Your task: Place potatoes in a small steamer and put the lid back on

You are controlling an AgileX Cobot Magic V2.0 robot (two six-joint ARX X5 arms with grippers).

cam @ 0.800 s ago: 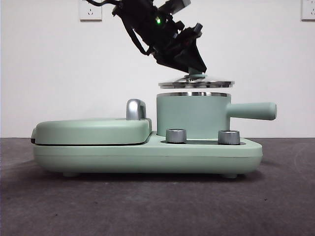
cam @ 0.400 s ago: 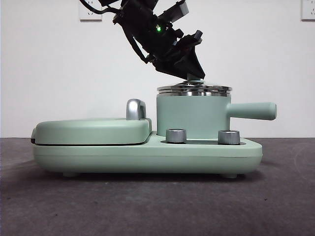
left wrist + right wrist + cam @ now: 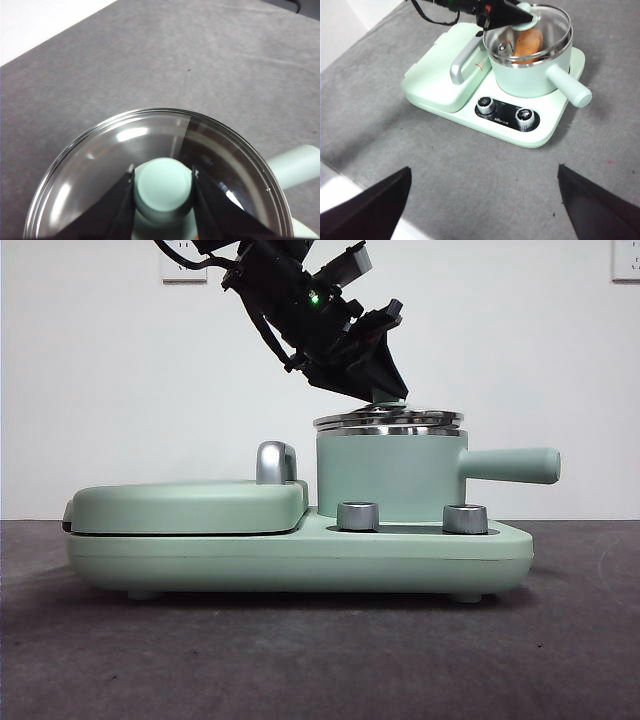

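The mint-green small steamer (image 3: 390, 475) stands on the right of the cooker base, with its long handle (image 3: 510, 465) pointing right. The glass lid (image 3: 390, 421) sits on its steel rim, slightly askew. My left gripper (image 3: 385, 395) comes down from the upper left and is shut on the lid's green knob (image 3: 162, 187). The wrist view shows a jaw on each side of the knob over the glass (image 3: 100, 160). The orange-brown potato (image 3: 527, 42) lies inside the steamer (image 3: 527, 80), seen through the lid (image 3: 555, 20). My right gripper (image 3: 484, 169) is open and empty, high above the table in front of the cooker.
The flat green hinged griddle (image 3: 185, 505) with a chrome handle (image 3: 275, 462) takes up the left of the base. Two steel dials (image 3: 358, 516) (image 3: 465, 518) sit on the base in front of the steamer. Grey table surface surrounds the cooker; a white wall stands behind.
My left gripper lowered the lid from just above the steamer onto its rim. It has since shifted slightly left, still shut on the knob.
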